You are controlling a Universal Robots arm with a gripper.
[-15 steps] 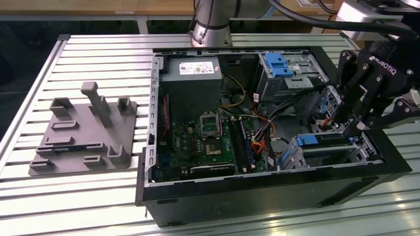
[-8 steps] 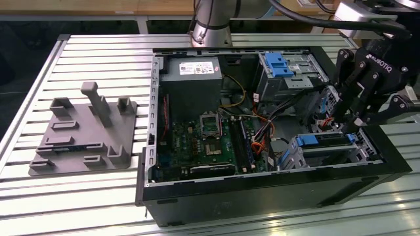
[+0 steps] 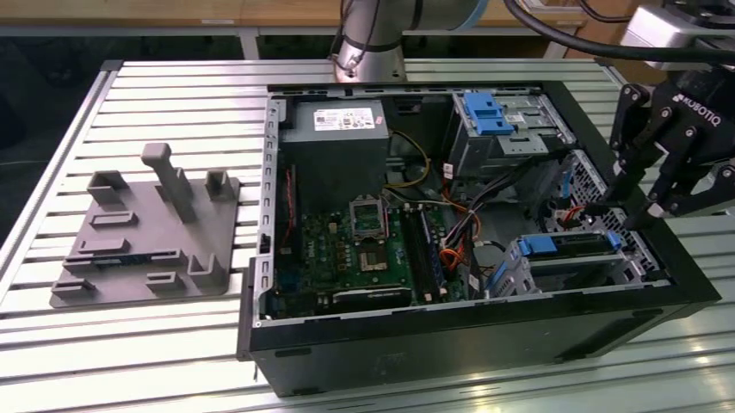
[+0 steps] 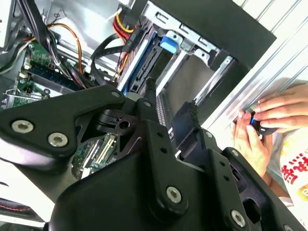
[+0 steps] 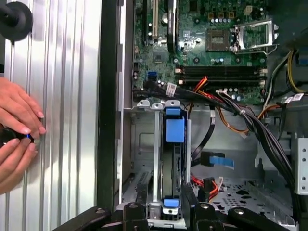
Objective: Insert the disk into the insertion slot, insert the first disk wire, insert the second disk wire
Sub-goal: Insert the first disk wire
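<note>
Inside the insertion slot [image 5: 156,159] sits the disk [image 5: 174,130]; the pincer [image 5: 163,208] hovers at its end, jaws apart.

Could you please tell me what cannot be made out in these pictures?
Label of the disk: in the first wrist view it sits edge-on in the insertion slot, whose walls cover its faces.
Much of the slot: in the second wrist view the hand stands in front.
A small dark object: in both wrist views a person's fingers cover most of it.
</note>
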